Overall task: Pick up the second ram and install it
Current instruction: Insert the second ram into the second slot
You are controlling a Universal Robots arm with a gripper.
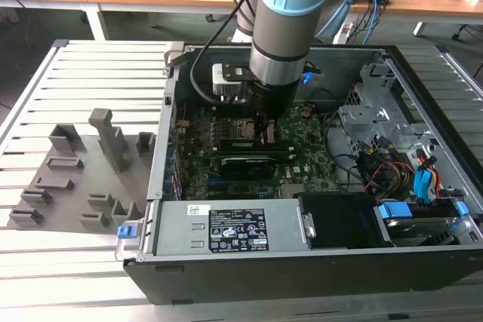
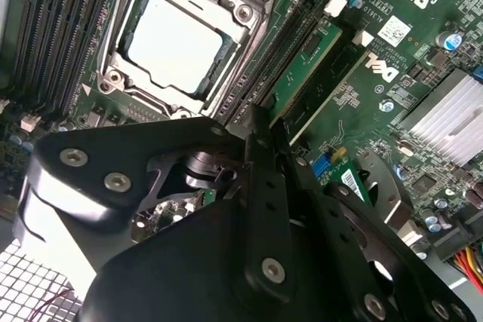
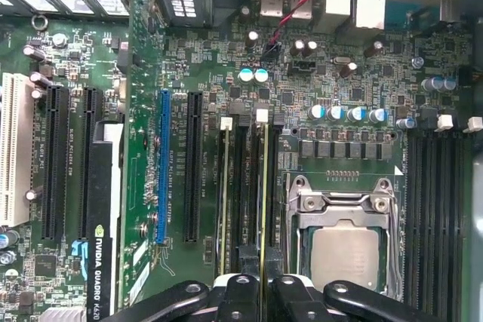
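Observation:
The second ram (image 3: 263,186) is a thin green stick standing on edge in a memory slot just beside the processor socket (image 3: 343,250); its green face (image 2: 306,69) also shows in the second wrist view. My gripper (image 3: 261,284) is shut on its middle, one black finger on each side. In the exterior view the gripper (image 1: 266,122) reaches down into the open computer case (image 1: 423,96) onto the motherboard (image 1: 302,160). Another stick (image 3: 224,186) stands in a parallel slot farther from the socket.
A black graphics card (image 3: 102,216) and several expansion slots lie beyond the memory slots. A grey holder tray (image 1: 83,179) rests on the slatted table at the exterior view's left. The power supply (image 1: 234,231), drive cage and cables (image 1: 392,171) crowd the case.

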